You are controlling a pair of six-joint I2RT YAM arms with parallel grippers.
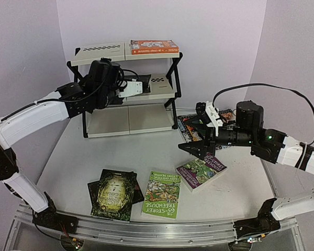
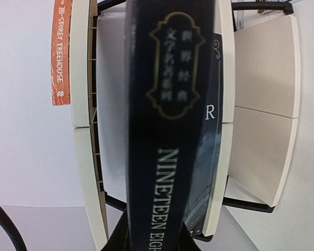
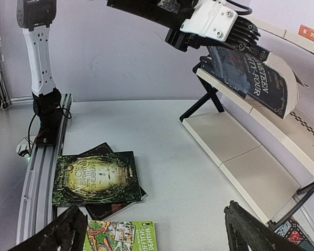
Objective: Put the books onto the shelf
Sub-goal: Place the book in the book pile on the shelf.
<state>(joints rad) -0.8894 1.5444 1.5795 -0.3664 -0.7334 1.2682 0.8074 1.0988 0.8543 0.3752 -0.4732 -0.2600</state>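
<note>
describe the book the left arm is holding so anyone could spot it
Find the shelf at the back of the table. At its middle tier the left gripper holds a dark blue book. It alone is gripped, with pale lettering reading Nineteen; the orange book lies on the top tier.

A book atop the shelf, right end; more books on the table in front
</note>
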